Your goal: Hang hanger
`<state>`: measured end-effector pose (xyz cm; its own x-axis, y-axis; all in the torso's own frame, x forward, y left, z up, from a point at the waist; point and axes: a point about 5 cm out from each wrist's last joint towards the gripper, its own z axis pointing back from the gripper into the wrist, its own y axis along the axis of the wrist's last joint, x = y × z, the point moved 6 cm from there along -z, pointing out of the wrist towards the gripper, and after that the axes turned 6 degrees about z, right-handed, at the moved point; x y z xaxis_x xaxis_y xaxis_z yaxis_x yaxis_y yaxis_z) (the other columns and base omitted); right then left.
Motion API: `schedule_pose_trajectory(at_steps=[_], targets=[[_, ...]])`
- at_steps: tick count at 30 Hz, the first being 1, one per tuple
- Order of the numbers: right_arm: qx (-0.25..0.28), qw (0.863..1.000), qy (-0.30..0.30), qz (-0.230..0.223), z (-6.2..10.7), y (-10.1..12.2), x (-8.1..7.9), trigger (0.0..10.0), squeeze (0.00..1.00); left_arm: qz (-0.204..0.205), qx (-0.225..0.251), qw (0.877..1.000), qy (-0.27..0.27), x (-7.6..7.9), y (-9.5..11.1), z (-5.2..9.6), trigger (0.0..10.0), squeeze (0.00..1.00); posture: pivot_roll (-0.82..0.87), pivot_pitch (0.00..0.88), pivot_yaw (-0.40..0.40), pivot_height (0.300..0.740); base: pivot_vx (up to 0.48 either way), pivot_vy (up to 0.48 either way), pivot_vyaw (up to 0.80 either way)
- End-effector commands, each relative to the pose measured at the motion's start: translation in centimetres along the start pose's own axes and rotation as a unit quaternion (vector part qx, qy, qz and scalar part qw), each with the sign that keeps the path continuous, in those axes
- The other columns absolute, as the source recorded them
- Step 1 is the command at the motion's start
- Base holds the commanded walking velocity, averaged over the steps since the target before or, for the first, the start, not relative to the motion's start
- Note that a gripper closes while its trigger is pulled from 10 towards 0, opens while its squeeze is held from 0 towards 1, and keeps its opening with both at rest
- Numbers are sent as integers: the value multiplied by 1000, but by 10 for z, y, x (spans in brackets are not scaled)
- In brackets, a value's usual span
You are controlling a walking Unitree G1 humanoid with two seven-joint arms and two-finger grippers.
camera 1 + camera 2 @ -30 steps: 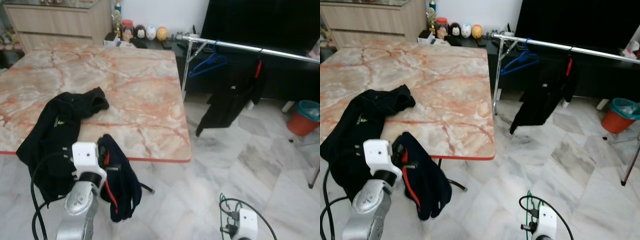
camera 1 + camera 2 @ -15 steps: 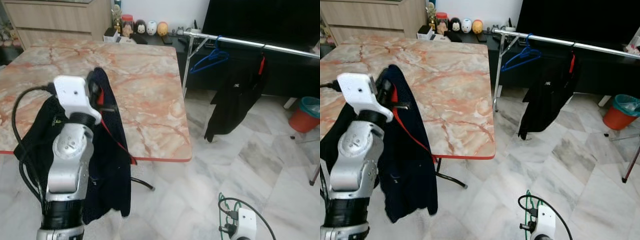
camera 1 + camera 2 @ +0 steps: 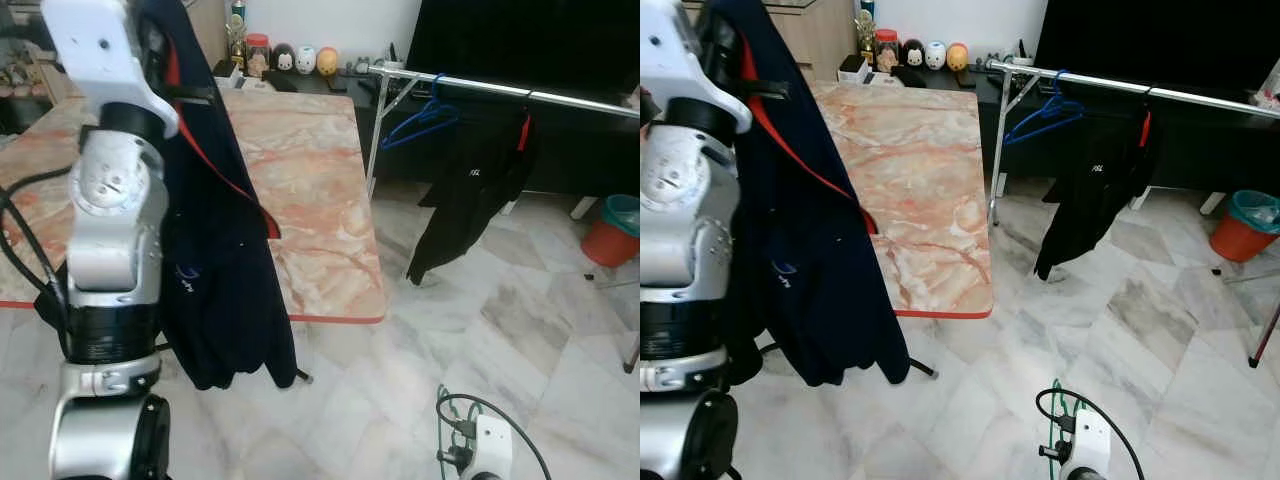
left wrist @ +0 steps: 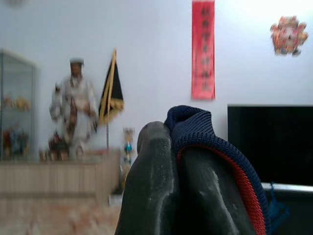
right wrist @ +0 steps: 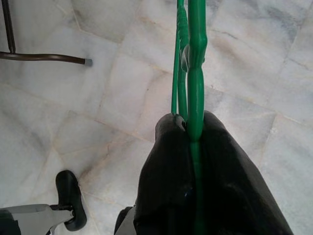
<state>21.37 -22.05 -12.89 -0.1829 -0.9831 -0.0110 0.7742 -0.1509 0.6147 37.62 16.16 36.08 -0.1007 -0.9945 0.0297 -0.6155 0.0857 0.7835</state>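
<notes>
My left gripper (image 4: 176,156) is raised high at the left, shut on the collar of a navy garment (image 3: 225,260) with red trim. The garment hangs free down beside my silver left arm (image 3: 115,210), in front of the marble table (image 3: 315,190). My right gripper (image 5: 188,129) stays low over the floor, shut on a green hanger (image 5: 195,63); its loop (image 3: 446,402) shows by my right wrist. At the back right runs a silver clothes rail (image 3: 470,88) carrying a blue hanger (image 3: 420,120) and a black garment (image 3: 465,195) on a red hanger.
A black TV (image 3: 520,40) stands behind the rail, figurines (image 3: 300,60) on the shelf beside it. An orange bucket (image 3: 608,238) sits at far right. A marble floor (image 3: 480,330) stretches between the table and the rail. The table's dark leg (image 5: 44,58) is near my right gripper.
My left arm has lifted the navy garment from the table's front edge to head height, so it now hangs full length. The right arm has stayed put.
</notes>
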Motion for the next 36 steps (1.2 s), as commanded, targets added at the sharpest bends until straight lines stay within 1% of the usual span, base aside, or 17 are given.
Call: schedule_pose_trajectory(at_steps=[1,4,10,14,19,36], targets=[[6,1000,-8,-11,0,3,5,10000,0,8,6,1000,1,4,4,0,10000,0,212,0,-75,740,0,0,0],[3,1000,-9,-7,0,2,5,10000,0,12,2,1000,0,7,0,3,10000,0,214,0,-78,740,0,0,0],[4,1000,-8,-8,0,2,5,10000,0,12,-3,1000,-2,6,-3,3,10000,0,212,0,-74,740,331,0,0],[3,1000,-6,-8,0,2,3,10000,0,13,0,1000,-3,6,-2,1,10000,0,213,0,-72,740,480,0,0],[2,1000,-5,-8,0,1,3,10000,0,14,-4,1000,-4,8,-5,2,10000,0,212,0,-69,740,480,0,0],[2,1000,-7,-10,0,1,4,10000,0,7,-2,1000,-10,6,-3,2,10000,0,209,0,-68,740,480,0,0]])
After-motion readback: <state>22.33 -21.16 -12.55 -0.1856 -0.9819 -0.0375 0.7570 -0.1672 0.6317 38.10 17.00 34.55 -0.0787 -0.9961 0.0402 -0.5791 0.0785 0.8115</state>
